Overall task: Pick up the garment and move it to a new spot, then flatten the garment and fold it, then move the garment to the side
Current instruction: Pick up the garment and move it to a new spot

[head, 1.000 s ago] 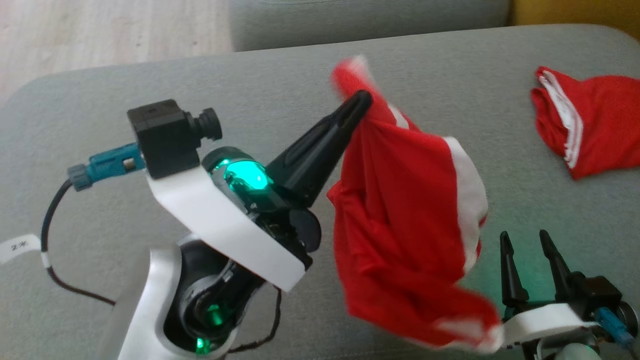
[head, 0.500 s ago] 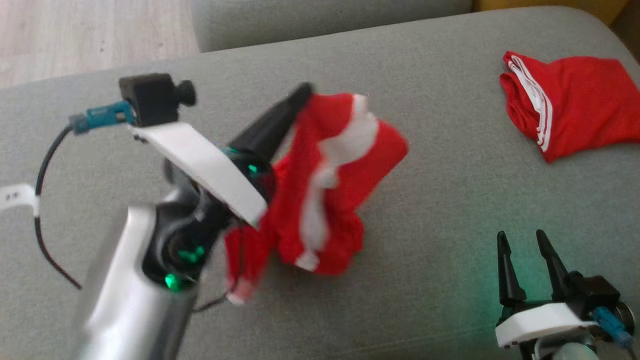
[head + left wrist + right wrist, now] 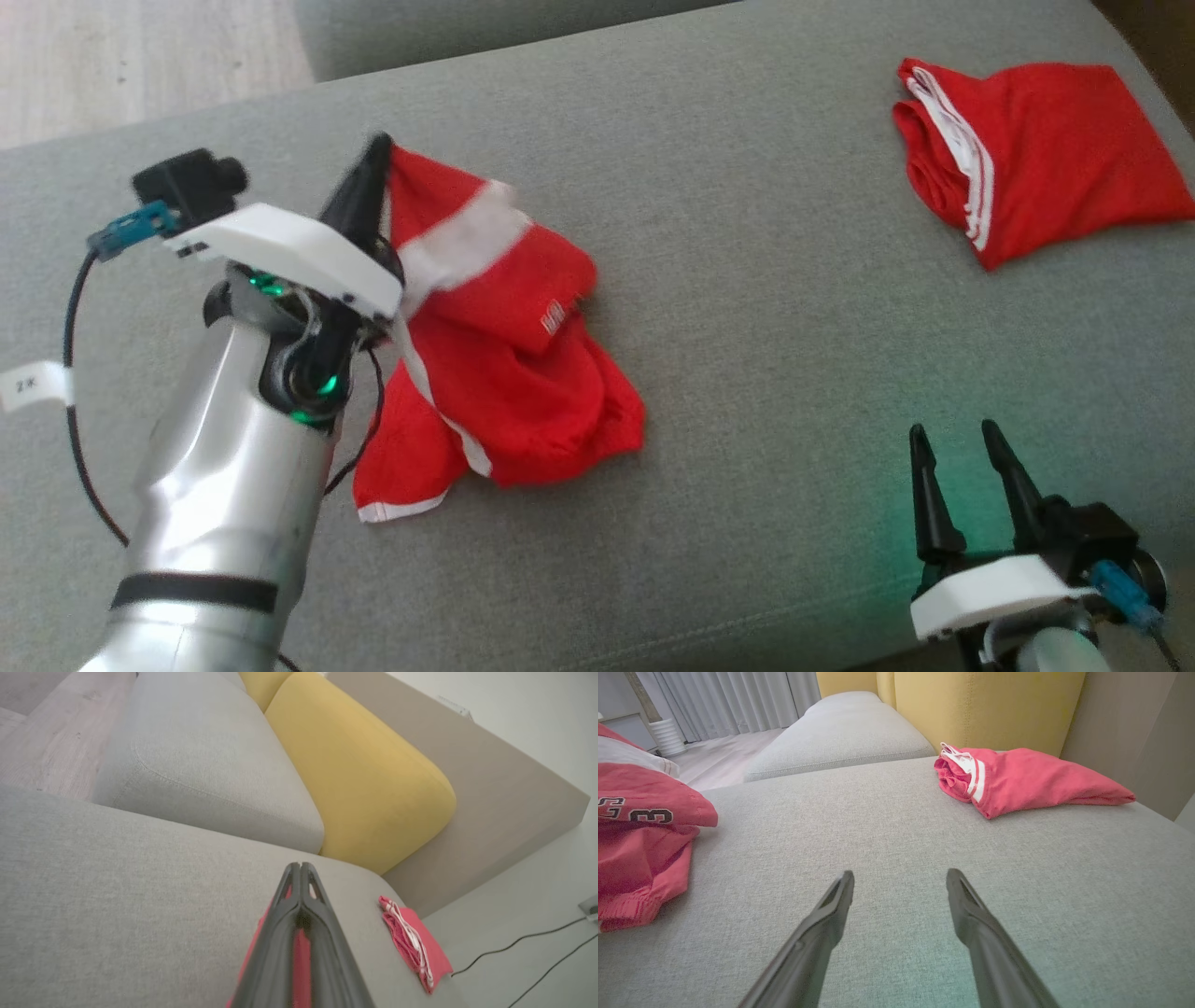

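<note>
On my left, my left gripper [image 3: 375, 154] is pinched tight on the red garment [image 3: 509, 373], crumpled soft cloth with white trim, heaped on the grey woven cushion [image 3: 747, 327]. My right gripper [image 3: 952, 443] stands fully spread, empty.

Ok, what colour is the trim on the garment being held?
White trim on red garment; clearest in the head view.

The crumpled red-and-white fabric garment [image 3: 642, 830] bears a dark outlined numeral 3, and the small white paper tag [image 3: 33, 385] on the thin black cable [image 3: 67, 322] reads roughly 2X.
</note>
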{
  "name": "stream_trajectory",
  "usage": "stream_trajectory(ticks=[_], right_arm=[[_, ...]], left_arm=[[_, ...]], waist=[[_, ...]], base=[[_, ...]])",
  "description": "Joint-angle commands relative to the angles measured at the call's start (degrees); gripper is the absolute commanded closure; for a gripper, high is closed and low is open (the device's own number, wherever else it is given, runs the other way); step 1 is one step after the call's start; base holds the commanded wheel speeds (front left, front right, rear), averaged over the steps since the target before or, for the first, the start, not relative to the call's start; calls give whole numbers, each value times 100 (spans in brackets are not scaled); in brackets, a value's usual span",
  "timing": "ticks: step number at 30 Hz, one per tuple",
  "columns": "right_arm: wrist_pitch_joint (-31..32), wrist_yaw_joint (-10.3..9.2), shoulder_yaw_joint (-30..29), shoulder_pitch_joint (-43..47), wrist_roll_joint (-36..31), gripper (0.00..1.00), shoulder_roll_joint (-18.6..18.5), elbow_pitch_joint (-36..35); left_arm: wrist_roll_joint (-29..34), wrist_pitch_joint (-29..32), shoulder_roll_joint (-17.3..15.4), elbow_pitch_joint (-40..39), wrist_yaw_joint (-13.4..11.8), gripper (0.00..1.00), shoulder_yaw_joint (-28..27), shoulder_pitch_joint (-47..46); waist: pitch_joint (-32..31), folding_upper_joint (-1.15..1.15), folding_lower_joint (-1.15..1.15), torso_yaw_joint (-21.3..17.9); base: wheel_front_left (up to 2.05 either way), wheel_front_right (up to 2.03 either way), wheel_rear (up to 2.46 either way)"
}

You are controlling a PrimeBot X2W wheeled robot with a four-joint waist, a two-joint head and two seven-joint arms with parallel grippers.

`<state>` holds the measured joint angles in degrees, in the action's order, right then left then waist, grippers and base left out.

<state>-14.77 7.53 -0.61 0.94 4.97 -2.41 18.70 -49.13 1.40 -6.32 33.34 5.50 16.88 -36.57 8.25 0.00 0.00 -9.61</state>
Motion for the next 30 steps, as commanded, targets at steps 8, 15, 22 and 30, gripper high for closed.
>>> stream_trajectory(ticks=[8,15,22,30], right_arm=[[-23,-4,85,-196,15,0,-47,-127],[-23,-4,168,-244,31,0,-47,-93],[-23,-4,214,-283,32,0,-47,-110],[-23,-4,208,-336,71,0,-47,-102]], left_arm=[[-219,-1054,211,764,179,100,-153,-970],[-263,-1254,331,917,196,100,960,-1193],[-605,-1421,342,854,198,100,2124,-1219],[-1055,-1561,344,902,198,85,3064,-1303]], waist=[[45,0,0,-63],[53,0,0,-91],[183,0,0,-244],[385,0,0,-298]], base=[[0,0,0],[0,0,0],[0,0,0],[0,0,0]])
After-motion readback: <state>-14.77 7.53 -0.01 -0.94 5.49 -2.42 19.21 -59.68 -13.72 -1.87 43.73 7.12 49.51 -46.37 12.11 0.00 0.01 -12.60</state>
